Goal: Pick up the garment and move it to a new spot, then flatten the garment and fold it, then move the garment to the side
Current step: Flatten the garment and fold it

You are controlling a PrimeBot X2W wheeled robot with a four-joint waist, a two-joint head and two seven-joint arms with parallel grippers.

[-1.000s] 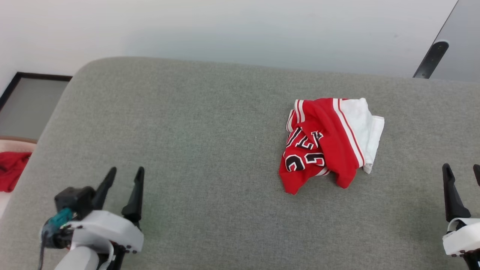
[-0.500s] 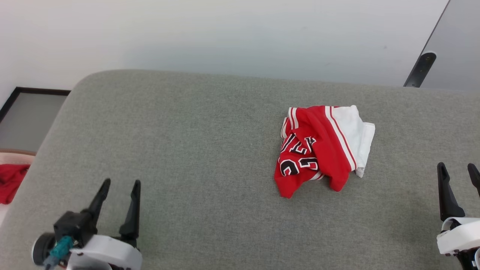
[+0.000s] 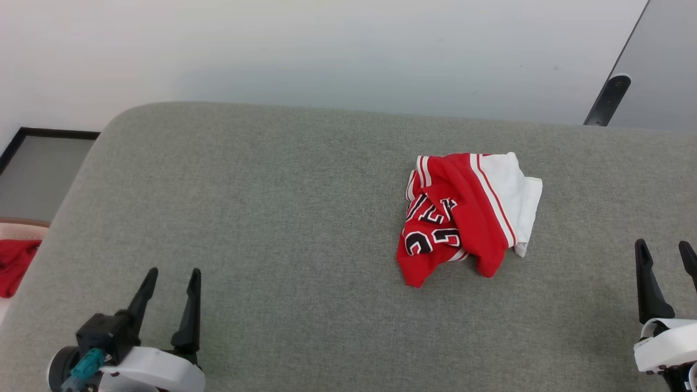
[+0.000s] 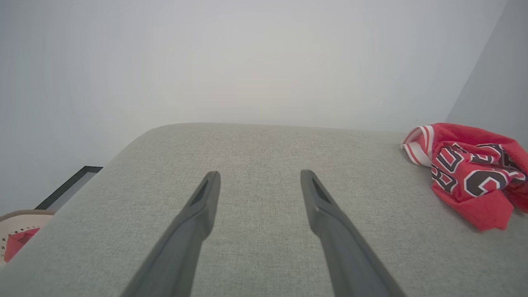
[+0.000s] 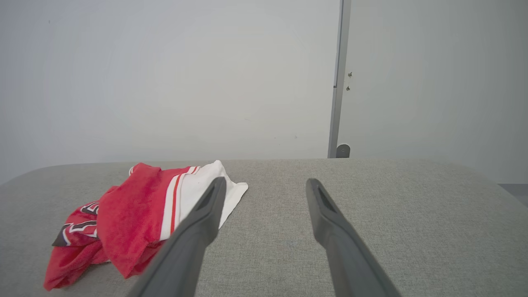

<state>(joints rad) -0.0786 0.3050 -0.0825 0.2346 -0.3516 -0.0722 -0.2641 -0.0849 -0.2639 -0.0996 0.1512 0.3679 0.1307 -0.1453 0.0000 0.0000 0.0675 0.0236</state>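
Left gripper has drawn back toward the pad's near-left corner, with its fingers now straighter. Right gripper hovers at the pad's near-right edge. Both stand wide open and empty. Garment lies crumpled right of pad centre, well apart from the left gripper, nearer the right.

The head camera has tipped, so the whole scene now sits lower and slightly to the left in its view. The left hand has drawn back a little toward the near edge of the grey tabletop. Less of its wrist shows.
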